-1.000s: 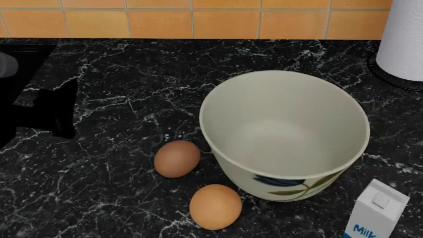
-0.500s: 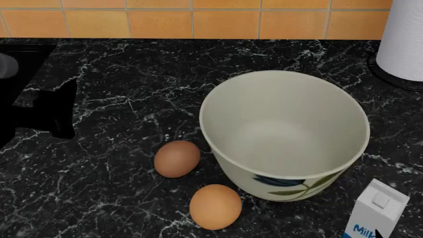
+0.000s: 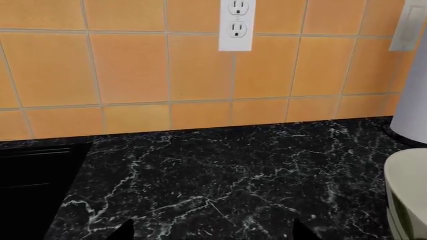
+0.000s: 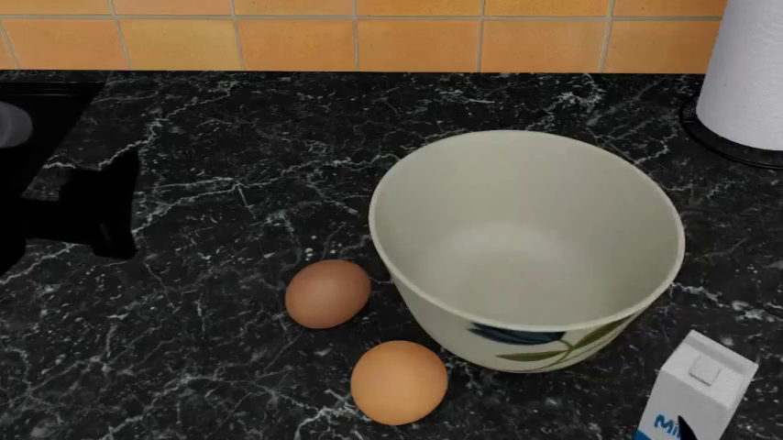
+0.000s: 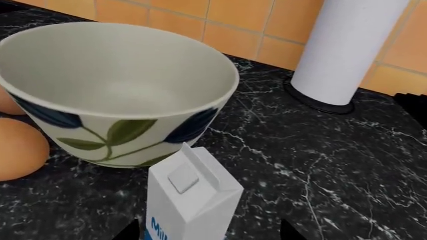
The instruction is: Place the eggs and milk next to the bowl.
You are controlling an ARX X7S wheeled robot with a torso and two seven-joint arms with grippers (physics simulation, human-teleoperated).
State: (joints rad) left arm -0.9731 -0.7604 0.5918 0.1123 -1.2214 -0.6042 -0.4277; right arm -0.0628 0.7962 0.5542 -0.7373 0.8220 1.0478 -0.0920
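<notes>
Bowl [image 4: 526,247]: large, cream-white, blue flower and green leaves outside, upright, empty. Darker brown egg [image 4: 328,293] and lighter egg [image 4: 399,381]: just beside it. Milk carton [image 4: 695,390]: white, upright, near bowl's other side.

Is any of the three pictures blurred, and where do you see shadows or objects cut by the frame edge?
Head view: sharp, even light; soft shadows under the eggs and bowl; milk cropped at the bottom edge. Right wrist view: sharp; the carton's base is cropped. Left wrist view: sharp; only a sliver of the bowl shows at the edge.
</notes>
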